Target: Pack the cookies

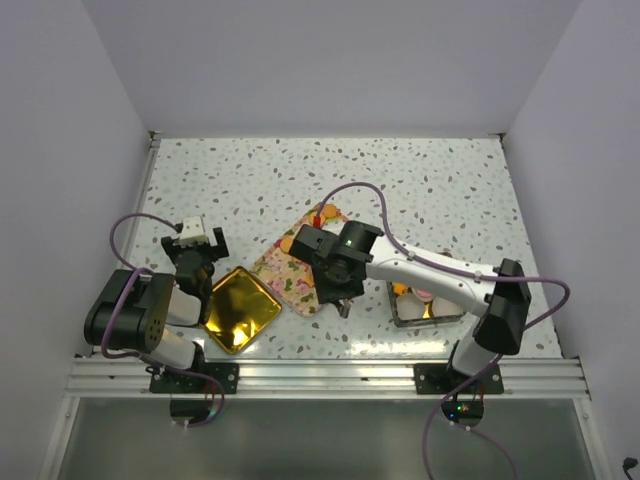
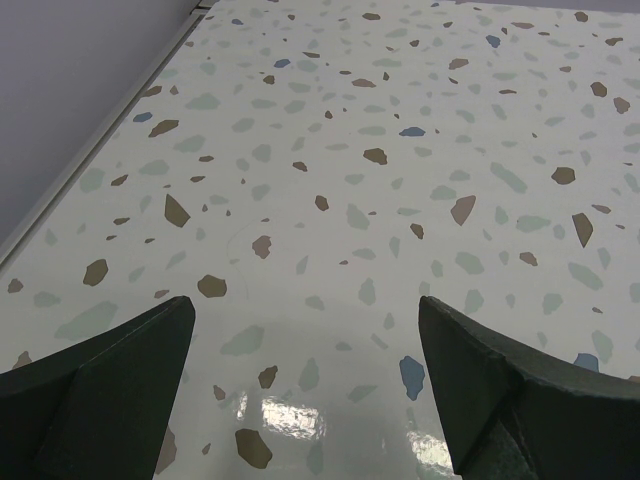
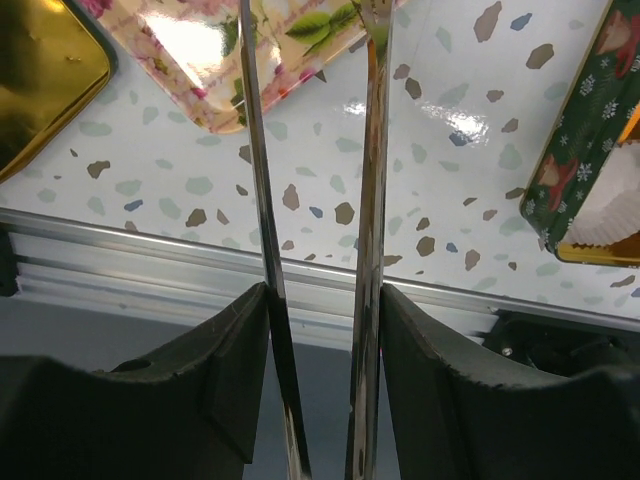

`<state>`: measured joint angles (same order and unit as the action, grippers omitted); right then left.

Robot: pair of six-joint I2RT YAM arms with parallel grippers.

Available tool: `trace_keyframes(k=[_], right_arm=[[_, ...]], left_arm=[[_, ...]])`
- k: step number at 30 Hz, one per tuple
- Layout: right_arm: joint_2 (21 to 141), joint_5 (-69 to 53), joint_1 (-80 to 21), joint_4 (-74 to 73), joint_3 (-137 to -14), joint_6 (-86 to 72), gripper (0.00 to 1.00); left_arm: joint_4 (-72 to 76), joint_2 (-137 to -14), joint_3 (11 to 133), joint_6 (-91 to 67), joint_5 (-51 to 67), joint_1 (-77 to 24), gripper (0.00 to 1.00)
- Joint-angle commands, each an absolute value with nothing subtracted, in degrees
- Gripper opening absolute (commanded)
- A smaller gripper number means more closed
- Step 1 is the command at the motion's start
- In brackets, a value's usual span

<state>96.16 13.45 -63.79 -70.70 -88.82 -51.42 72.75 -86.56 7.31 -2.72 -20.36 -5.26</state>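
The left gripper [image 2: 305,310] is released, its two dark, matt, wedge-shaped fingers spread wide above the glossy white table [image 2: 400,150], a terrazzo-patterned surface flecked with brown, grey-green and blue chips. Nothing lies between them.

The right gripper [image 3: 320,310] is clenched on a pair of thin, mirror-polished metal tongs [image 3: 372,200]. The two flat blades stand nearly parallel with a narrow gap between them, pressed by the black rubbery pads on either side. In the wrist view their far ends reach over the near edge of a flat, rounded-rectangular floral lid [image 1: 290,268], cream tinplate printed with pink roses and green leaves. Whether they touch it cannot be told.

Just left of that lid, edge along edge, lies a shallow gold tin [image 1: 240,310], rounded-square, smooth and reflective inside.

Some cookies lie on the floral lid; others sit in a rectangular green tin [image 3: 575,140] under the right arm's forearm, near the table's front edge. Its wall carries white snowflakes and a red figure. Only a few small orange and pale round shapes show in it, the arm covering the others. A pleated white paper cup [image 3: 610,205] rests inside the same tin.

A ribbed aluminium rail [image 3: 300,270] runs along the table's near edge.
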Motion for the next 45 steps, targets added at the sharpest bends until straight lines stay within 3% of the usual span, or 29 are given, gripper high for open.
trace_keyframes(k=[1,10,19,45], right_arm=[[90.45,16.08,-63.81,-71.63,-87.20,-51.16,0.49],[83.42,15.73,-63.81,-69.35,-84.47,-45.44,0.50],[84.37,17.83,-63.72,-70.93,-88.32,-41.31,0.50],[105.36,14.50,-58.89,-76.11,-107.30,-36.83,0.50]], left_arm=[[80.24,-86.75,8.44,-1.85,-21.62,-5.27,1.00],[80.24,-86.75,8.44,-1.85,-21.62,-5.19,1.00],[80.24,-86.75,8.44,-1.93,-21.62,-5.27,1.00],[80.24,-86.75,8.44,-1.93,-21.62,-5.27,1.00]])
